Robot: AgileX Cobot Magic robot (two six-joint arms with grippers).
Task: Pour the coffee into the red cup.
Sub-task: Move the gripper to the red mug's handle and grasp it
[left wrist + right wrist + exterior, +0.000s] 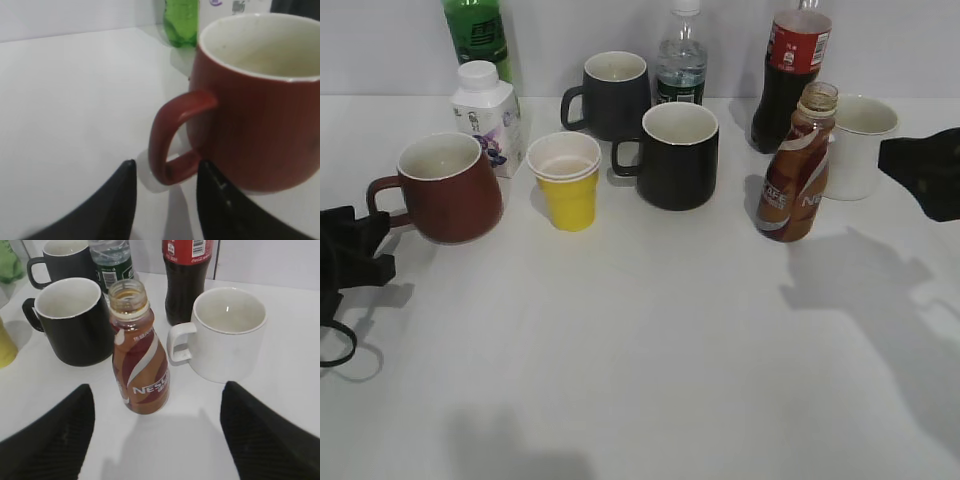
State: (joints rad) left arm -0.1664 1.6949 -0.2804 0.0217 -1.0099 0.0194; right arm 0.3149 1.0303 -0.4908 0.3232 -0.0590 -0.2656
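The red cup (445, 190) stands at the left of the table, empty, with its loop handle towards my left gripper (350, 250). In the left wrist view the cup (255, 115) fills the right side, and my left gripper (166, 172) is open with one finger on each side of the handle's lower end. The uncapped Nescafe coffee bottle (795, 170) stands upright at the right, holding brown coffee. My right gripper (925, 170) is open near the right edge. In the right wrist view its fingers (156, 405) are spread wide just short of the bottle (140, 360).
Between cup and bottle stand a yellow paper cup (565, 180) and two black mugs (678, 155) (610, 93). A white mug (860, 145) and a cola bottle (790, 70) stand right behind the coffee bottle. A white carton (488, 115), a green bottle (477, 35) and a water bottle (680, 60) line the back.
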